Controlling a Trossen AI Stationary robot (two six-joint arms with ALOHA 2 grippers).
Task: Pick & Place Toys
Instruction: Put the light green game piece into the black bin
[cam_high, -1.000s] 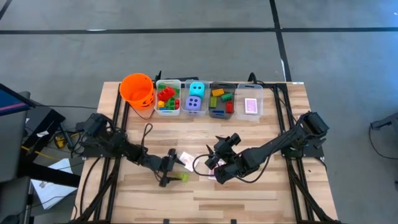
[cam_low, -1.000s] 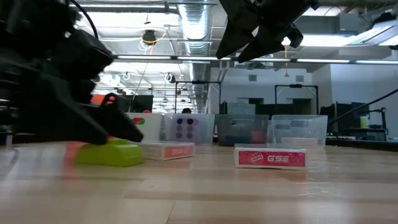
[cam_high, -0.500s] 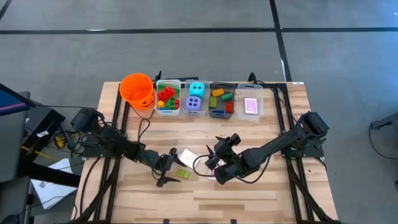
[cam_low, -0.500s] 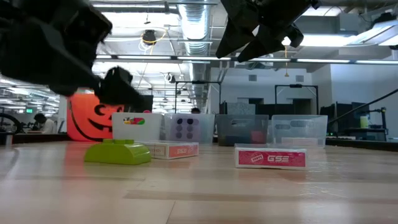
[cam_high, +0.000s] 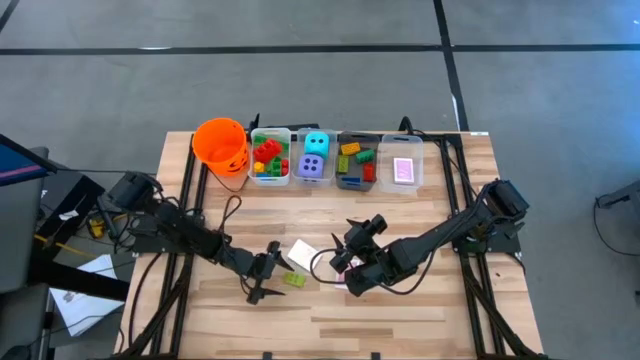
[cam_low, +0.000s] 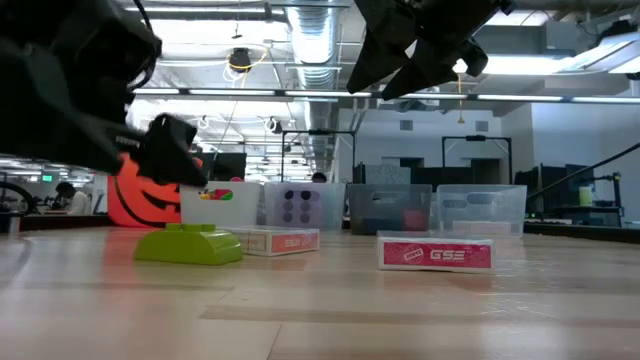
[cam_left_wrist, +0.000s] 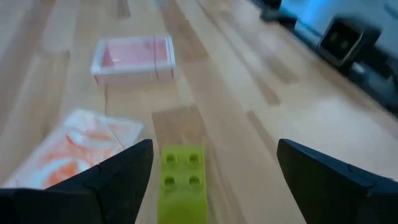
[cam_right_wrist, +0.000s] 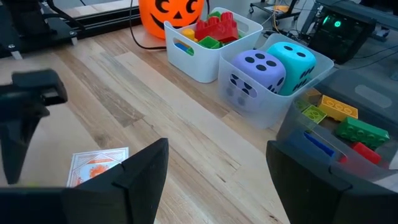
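The left gripper, fingers spread and empty, sits at 9 o'clock of the green brick; the right gripper hovers spread at 3 o'clock, bare table toward 6

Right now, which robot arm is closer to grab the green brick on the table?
The left one, probably. The left gripper sits open right beside the green brick, which shows between its fingers in the left wrist view. The right gripper hangs open farther off, above a card box.
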